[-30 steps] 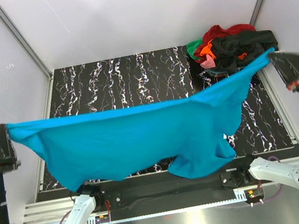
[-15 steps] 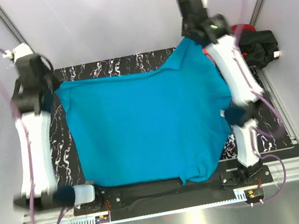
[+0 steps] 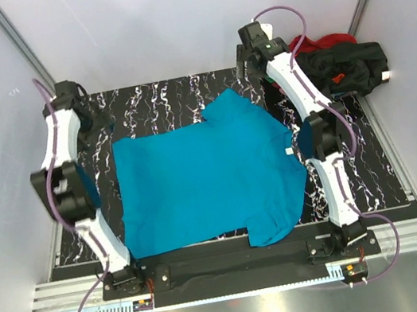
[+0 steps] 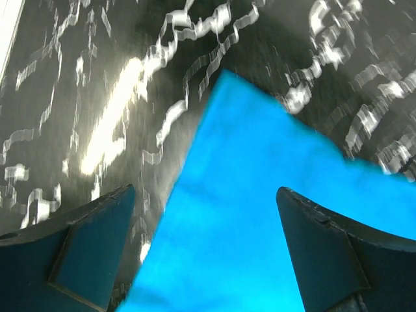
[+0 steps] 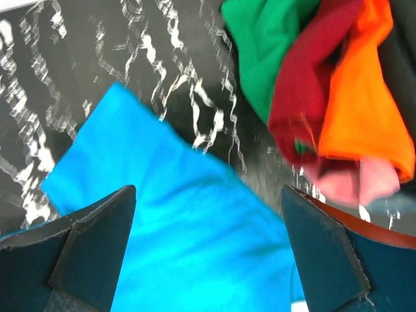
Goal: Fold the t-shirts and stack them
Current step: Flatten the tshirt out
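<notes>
A teal-blue t-shirt point(image 3: 204, 177) lies spread flat in the middle of a black, white-veined tabletop point(image 3: 151, 105), its small white neck tag point(image 3: 289, 151) at the right-hand edge. The left fingers point(image 4: 84, 253) are spread wide and hold nothing, hovering over the shirt's far left corner. The right fingers point(image 5: 91, 253) are likewise spread and empty, above the shirt's far right corner. Just beyond them, in the far right corner of the tabletop, sits a crumpled pile of t-shirts point(image 3: 334, 65) in green, red, orange, pink and black.
</notes>
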You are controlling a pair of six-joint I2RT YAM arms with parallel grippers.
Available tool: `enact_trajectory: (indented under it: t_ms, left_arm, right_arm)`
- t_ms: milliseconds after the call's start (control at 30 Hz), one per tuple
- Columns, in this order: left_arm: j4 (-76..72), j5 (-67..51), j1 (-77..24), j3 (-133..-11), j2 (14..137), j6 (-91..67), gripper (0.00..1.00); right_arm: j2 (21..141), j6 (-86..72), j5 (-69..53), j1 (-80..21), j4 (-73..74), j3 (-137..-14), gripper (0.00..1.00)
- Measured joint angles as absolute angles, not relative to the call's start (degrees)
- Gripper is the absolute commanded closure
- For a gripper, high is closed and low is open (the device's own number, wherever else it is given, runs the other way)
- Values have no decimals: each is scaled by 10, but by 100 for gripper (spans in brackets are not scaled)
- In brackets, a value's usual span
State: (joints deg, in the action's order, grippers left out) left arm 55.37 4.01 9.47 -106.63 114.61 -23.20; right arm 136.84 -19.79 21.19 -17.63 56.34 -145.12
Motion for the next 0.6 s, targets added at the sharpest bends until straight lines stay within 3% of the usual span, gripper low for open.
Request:
enact_trajectory:
  t_ms: [233, 333, 467, 600]
  left_arm:
    - [480, 36, 91, -828, 844, -267, 4]
    - [432, 30, 91, -704, 752, -289, 4]
    - [385, 18, 91, -570, 739, -325, 7]
    - [352, 7, 84, -504, 762, -361, 7]
  right_arm:
    - [1174, -222, 193, -182, 517, -1213, 0]
    - [1057, -241, 165, -183, 453, -1027, 0]
    - [1007, -249, 80, -184, 408, -891, 0]
    - [1069, -237, 28, -187, 392, -885, 0]
